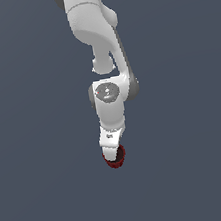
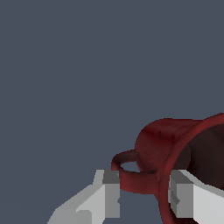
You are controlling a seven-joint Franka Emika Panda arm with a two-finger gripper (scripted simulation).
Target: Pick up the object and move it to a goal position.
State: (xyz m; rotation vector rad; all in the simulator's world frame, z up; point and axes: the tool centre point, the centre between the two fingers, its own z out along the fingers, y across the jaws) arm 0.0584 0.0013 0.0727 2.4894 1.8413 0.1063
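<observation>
The object is a small dark red cup with a dark inside, and it sits tilted right under the white hand in the exterior view. In the wrist view the object fills the area near the fingers, its loop handle and rim wall lying between them. My gripper is shut on the object: one grey pad presses the handle, the other sits at the rim. The hand hides the gripper fingers in the exterior view.
A plain dark blue-grey surface lies all around. The white arm comes down from the top of the exterior view.
</observation>
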